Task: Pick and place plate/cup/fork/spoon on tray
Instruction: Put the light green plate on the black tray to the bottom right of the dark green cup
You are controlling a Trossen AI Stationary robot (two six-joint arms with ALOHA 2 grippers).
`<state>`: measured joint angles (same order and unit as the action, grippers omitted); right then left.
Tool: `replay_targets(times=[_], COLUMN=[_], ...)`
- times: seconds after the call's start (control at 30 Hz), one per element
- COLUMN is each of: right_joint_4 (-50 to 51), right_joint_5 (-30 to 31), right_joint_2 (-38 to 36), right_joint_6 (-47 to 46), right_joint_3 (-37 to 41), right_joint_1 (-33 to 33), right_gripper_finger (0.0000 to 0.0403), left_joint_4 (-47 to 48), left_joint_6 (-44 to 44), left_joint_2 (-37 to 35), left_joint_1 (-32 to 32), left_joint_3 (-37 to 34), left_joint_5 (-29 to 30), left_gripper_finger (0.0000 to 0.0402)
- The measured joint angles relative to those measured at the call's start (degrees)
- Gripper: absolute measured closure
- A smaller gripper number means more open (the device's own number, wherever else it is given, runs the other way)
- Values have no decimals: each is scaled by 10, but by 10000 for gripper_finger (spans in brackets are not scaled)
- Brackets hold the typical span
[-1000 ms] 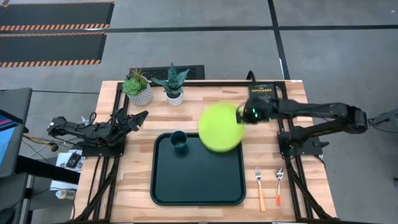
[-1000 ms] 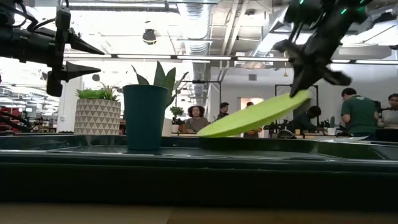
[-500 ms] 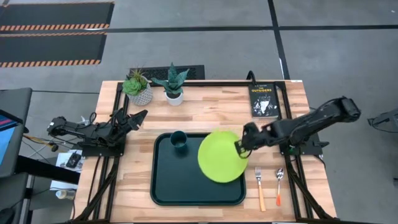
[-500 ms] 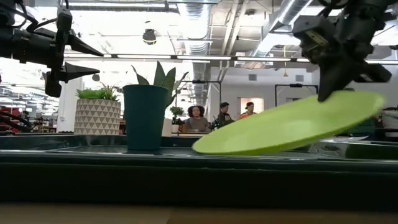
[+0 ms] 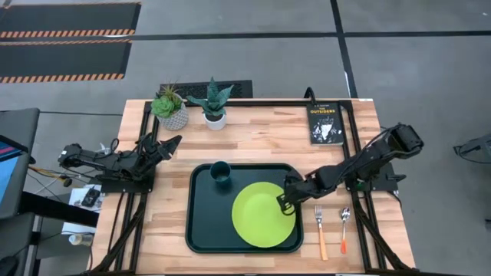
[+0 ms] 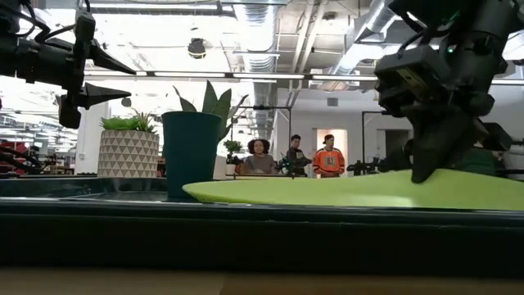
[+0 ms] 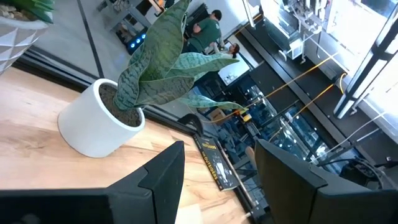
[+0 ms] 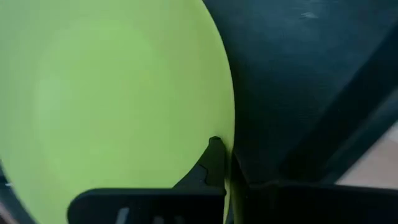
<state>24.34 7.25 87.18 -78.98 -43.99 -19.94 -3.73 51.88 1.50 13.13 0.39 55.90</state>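
We see the right gripper [image 5: 287, 204] pinching the lime-green plate's [image 5: 262, 215] rim between its fingers [image 8: 214, 163], the plate lying flat in the tray [image 5: 201, 230] near the teal cup [image 5: 221, 174]. The left gripper [image 5: 170, 143] hovers over the counter's left part, fingers spread. The black book [image 5: 324, 123] reads "OUTSIDERS".

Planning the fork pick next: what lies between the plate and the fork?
In the high view, the right end effector on the plate rim, the tray edge, then bare wood before the fork.
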Motion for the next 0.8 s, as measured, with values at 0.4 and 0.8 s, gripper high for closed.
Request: replay_targets(times=[0.4,0.8], right_joint_4=[36,40], right_joint_5=[-2,-21], right_joint_2=[-10,-10], right_joint_6=[13,77], right_joint_3=[1,-18], right_joint_1=[-3,-3], right_gripper_finger=[350,266], left_joint_4=[0,-2], left_joint_6=[-3,-2], left_joint_2=[0,0], left_joint_1=[0,0], left_joint_3=[0,0], left_joint_5=[0,-17], left_gripper_finger=[218,218])
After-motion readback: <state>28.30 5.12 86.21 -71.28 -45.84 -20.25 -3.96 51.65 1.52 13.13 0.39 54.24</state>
